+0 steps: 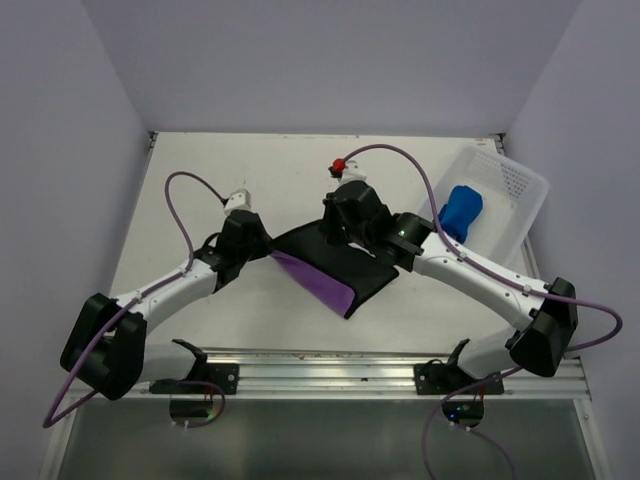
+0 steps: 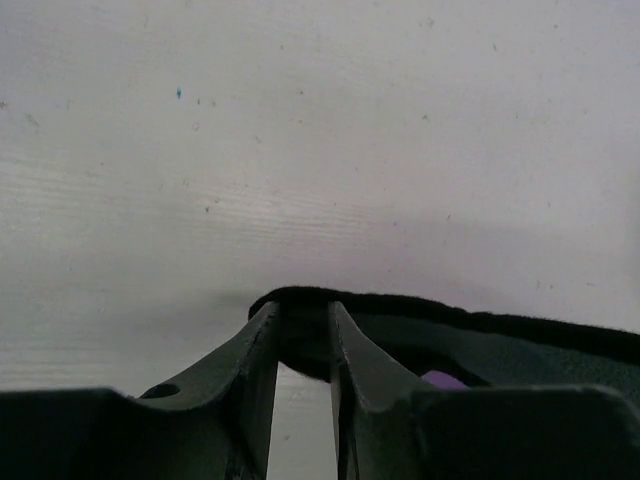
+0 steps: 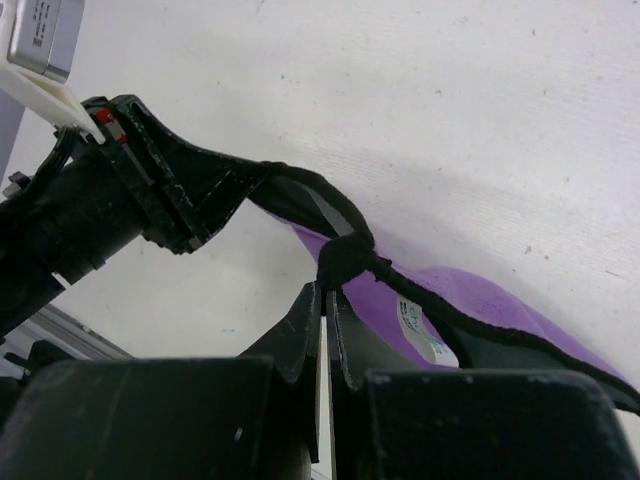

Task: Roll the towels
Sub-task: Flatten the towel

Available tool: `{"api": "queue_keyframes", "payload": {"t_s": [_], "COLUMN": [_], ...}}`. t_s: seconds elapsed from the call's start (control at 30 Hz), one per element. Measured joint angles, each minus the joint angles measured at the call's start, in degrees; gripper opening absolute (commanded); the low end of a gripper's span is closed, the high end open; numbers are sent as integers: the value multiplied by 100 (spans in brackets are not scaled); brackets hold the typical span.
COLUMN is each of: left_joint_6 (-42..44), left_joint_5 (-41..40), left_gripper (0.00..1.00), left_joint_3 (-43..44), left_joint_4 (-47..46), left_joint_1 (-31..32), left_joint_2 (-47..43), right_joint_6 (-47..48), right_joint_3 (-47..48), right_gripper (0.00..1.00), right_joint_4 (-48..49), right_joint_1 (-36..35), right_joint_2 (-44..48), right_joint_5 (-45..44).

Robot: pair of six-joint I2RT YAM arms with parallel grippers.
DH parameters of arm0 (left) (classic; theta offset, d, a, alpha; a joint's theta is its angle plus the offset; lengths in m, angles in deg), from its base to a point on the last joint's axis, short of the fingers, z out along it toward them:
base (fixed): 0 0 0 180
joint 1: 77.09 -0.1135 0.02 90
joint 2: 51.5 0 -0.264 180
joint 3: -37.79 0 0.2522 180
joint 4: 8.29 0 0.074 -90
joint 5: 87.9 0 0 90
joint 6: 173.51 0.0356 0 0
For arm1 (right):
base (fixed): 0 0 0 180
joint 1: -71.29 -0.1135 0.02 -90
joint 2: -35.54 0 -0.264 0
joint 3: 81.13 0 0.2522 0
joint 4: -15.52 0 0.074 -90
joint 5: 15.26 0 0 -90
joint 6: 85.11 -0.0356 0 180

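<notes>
Top view, from the left: our left gripper (image 1: 266, 247) has its jaws nearly together, not yet pinching the dark trim at one corner of the purple towel (image 1: 318, 282). The towel sags across the middle of the table (image 1: 280, 170), partly folded on itself. Our right gripper (image 1: 337, 232) is clamped tight on a bunched bit of trim at the far corner. Further right, the blue towel (image 1: 461, 212) sits bundled in the basket (image 1: 520, 185), apparently done. We judge we are spreading the purple one; next it needs laying flat and smooth, then rolling from one edge.
</notes>
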Motion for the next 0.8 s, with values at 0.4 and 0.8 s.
{"api": "queue_keyframes", "payload": {"t_s": [0.4, 0.8], "left_joint_6": [-262, -542], "left_joint_5": [369, 686], "left_gripper": [39, 58], "left_joint_3": [-481, -697], "left_joint_4": [15, 216], "left_joint_1": [-7, -11], "left_joint_2": [-273, -420], "right_joint_6": [68, 72], "right_joint_3": [-138, -146], "right_gripper": [0, 0], "right_joint_4": [-227, -216], "right_joint_1": [0, 42], "right_joint_2": [103, 101], "right_joint_5": [-208, -190]}}
